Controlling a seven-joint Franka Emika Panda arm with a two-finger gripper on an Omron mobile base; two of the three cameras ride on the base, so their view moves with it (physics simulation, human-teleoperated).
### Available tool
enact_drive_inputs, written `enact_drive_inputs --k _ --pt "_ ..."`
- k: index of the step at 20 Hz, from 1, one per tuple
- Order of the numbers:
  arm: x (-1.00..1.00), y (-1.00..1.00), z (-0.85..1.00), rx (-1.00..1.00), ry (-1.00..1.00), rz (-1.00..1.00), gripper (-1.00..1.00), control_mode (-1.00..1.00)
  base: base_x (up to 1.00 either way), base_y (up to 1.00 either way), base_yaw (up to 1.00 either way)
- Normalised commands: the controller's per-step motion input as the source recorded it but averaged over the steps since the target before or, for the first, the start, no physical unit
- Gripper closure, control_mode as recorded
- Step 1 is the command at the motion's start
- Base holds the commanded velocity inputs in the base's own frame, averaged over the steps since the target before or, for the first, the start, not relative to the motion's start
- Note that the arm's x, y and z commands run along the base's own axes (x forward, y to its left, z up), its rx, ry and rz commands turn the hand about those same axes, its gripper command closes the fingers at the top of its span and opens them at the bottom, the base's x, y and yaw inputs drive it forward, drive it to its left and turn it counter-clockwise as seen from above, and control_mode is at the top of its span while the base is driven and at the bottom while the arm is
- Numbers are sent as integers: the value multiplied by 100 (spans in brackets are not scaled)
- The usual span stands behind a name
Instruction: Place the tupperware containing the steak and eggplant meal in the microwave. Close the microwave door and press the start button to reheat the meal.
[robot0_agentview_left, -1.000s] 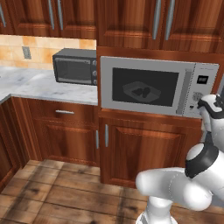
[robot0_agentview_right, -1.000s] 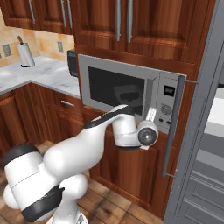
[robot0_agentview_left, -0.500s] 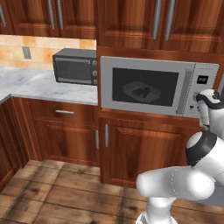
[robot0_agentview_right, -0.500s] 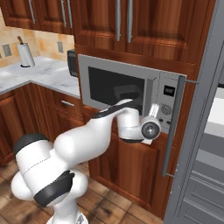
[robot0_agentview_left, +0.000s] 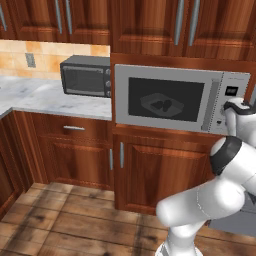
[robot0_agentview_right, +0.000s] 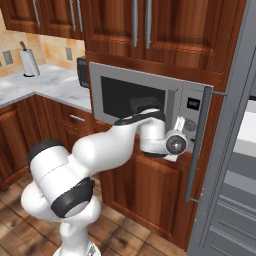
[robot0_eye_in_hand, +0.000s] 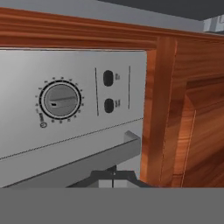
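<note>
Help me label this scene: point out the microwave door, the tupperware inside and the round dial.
microwave door (robot0_agentview_left: 125, 95), left base view, silver frame left of the window.
tupperware (robot0_agentview_left: 150, 100), left base view, pale rim behind the glass.
round dial (robot0_eye_in_hand: 60, 100), hand view, centre of the knob.

The marble counter (robot0_agentview_left: 45, 97) carries a dark countertop oven (robot0_agentview_left: 86, 76) and a paper-towel roll (robot0_agentview_right: 29, 62).

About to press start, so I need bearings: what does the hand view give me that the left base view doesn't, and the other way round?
Hand view alone: two small dark oval buttons beside the round dial, close up.
Left base view alone: the closed microwave door, with the tupperware and its dark food behind the window, and the countertop oven.
Both: the microwave control panel and the wood cabinet frame.
</note>
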Motion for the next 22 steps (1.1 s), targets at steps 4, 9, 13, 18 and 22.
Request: enact_drive_inputs --k 4,9,13,18,22 --pt "22 -14 -24 0 0 0 100 -100 0 0 0" --pt "22 -11 -28 0 0 0 100 -100 0 0 0" --pt "25 -11 -25 0 0 0 100 -100 0 0 0" --pt "24 -22 -9 0 0 0 100 -100 0 0 0" --pt "24 -25 -4 0 0 0 100 -100 0 0 0"
